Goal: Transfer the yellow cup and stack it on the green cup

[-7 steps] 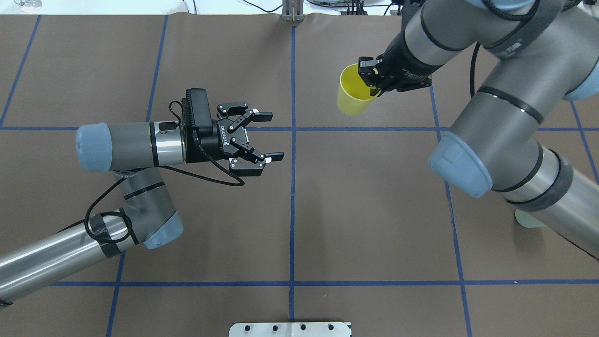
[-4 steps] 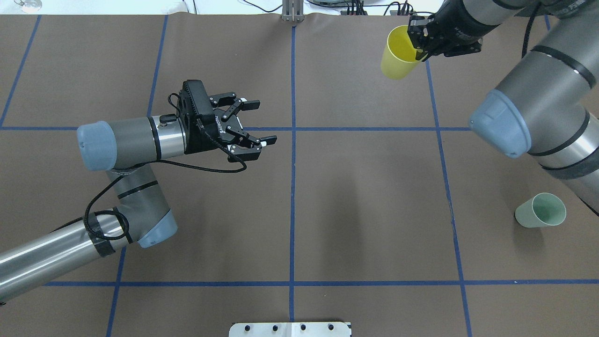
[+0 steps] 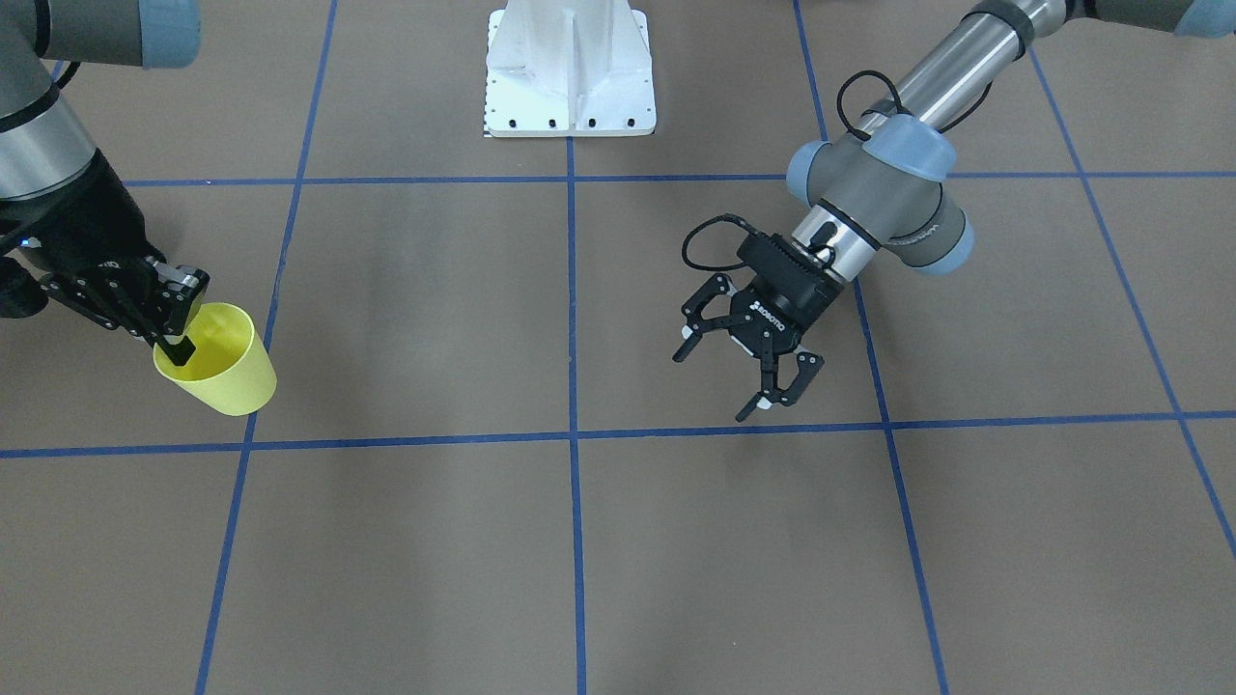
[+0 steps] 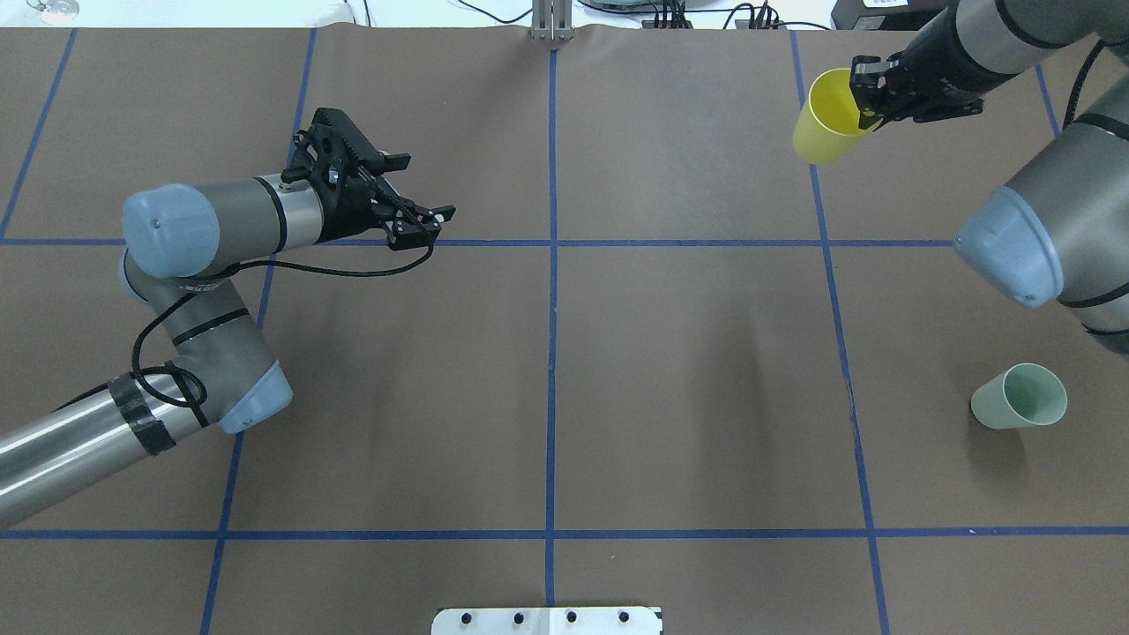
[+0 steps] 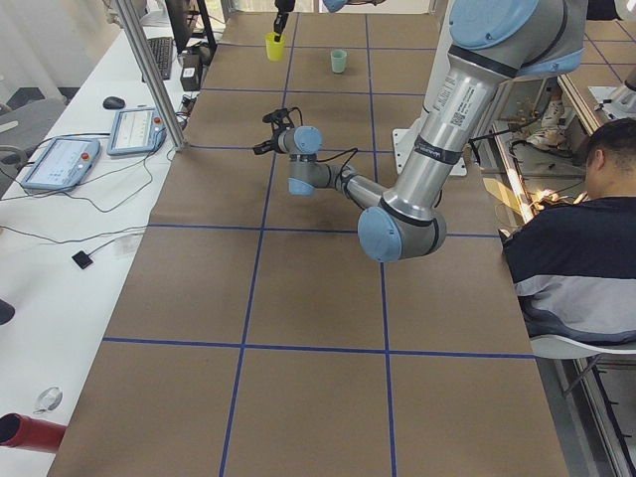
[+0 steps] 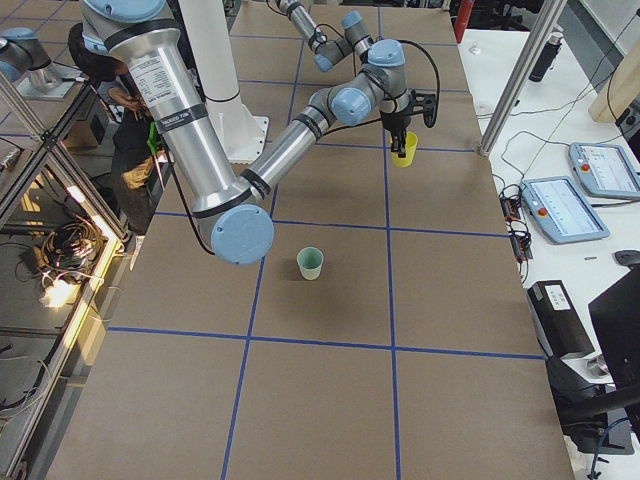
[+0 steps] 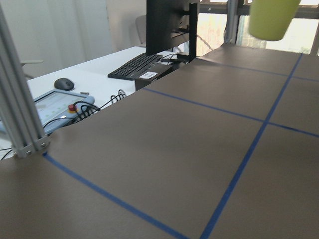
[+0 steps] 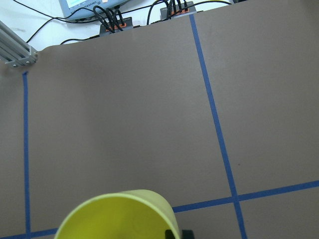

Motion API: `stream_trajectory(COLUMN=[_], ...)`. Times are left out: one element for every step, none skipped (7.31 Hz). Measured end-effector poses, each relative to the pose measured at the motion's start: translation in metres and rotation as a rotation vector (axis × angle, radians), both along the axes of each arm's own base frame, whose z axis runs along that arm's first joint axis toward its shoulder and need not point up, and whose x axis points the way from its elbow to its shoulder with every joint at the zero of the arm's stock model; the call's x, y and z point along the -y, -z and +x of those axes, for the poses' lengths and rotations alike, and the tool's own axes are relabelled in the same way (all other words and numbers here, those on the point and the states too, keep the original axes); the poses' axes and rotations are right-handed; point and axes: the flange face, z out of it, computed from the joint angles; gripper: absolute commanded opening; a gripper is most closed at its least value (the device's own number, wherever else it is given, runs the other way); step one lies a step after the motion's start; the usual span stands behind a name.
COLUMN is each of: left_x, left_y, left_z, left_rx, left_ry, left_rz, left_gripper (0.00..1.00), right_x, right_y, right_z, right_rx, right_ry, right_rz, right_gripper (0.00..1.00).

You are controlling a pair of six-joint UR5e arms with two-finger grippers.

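a: where do we see the yellow cup [image 4: 822,123] right now?

b: we see it at the far right corner of the table [image 4: 688,353], in the right gripper [image 4: 863,104]. the gripper is pinched onto the rim, one finger inside the mouth and the other outside the wall. the cup hangs tilted, its mouth turned up toward the gripper and its base pointing down and away.

a: is it resting on the table?

b: we think not. from the left wrist camera its base shows against the bright window, above the far edge of the table, so we read it as lifted clear.

a: and the green cup [image 4: 1019,397]?

b: we find it standing upright on its base on the right side of the table, nearer the robot, with its mouth open to the ceiling. it is well apart from the yellow cup, with a blue line [image 4: 891,242] crossing the table between them, and nothing touches it.

a: what about the left gripper [image 3: 709,387]?

b: we see it over the left half of the table, fingers spread wide and nothing between them. it sits just on the robot's side of a blue line, far from both cups.
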Motion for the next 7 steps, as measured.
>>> stream_trajectory(left_x=[0.018,0.036,0.048,0.059,0.071,0.080,0.087], left_y=[-0.031,-0.064,-0.093,-0.118,-0.137,-0.154,-0.172], left_z=[-0.018,-0.041,-0.064,-0.090,-0.123,-0.158,-0.198], left_rx=[0.100,0.204,0.281,0.338,0.393,0.452,0.507], left_ry=[0.036,0.073,0.105,0.124,0.119,0.102,0.072], left_rz=[-0.086,-0.178,-0.253,-0.313,-0.353,-0.360,-0.357], left_gripper=[1.00,1.00,1.00,1.00,1.00,1.00,1.00], right_x=[0.000,-0.001,-0.005,-0.008,-0.012,-0.017,-0.025], right_y=[-0.014,-0.029,-0.044,-0.060,-0.077,-0.097,-0.118], right_z=[0.015,0.036,0.057,0.080,0.102,0.125,0.147], right_rx=[-0.008,-0.012,-0.015,-0.018,-0.021,-0.025,-0.029], right_ry=[0.024,0.051,0.075,0.104,0.138,0.172,0.212], right_rz=[0.008,0.017,0.027,0.039,0.054,0.072,0.094], right_gripper=[0.00,0.00,0.00,0.00,0.00,0.00,0.00])
